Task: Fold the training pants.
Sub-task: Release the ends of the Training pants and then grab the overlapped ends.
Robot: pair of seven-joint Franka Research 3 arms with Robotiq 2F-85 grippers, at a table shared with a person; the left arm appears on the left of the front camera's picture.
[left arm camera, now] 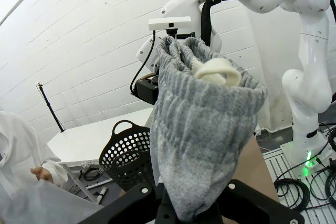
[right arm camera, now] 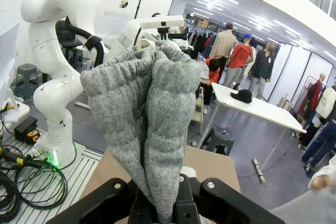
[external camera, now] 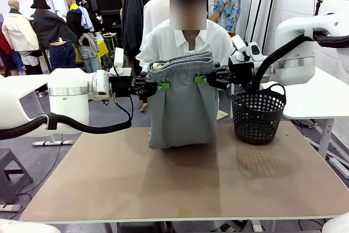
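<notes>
The light grey training pants (external camera: 182, 102) hang folded above the brown table, their lower edge resting near the table's far side. My left gripper (external camera: 160, 86) is shut on the left side of the gathered waistband, and my right gripper (external camera: 199, 78) is shut on the right side. In the left wrist view the waistband (left arm camera: 202, 129) rises from between my fingers, with a white drawstring knot (left arm camera: 216, 70) on top. The right wrist view shows the bunched grey fabric (right arm camera: 149, 124) pinched in my right gripper (right arm camera: 167, 214).
A black perforated basket (external camera: 257, 114) stands on the table at the right, close to the pants. A person in a white shirt (external camera: 163, 39) stands just behind the pants at the far side. The near half of the table (external camera: 180, 184) is bare.
</notes>
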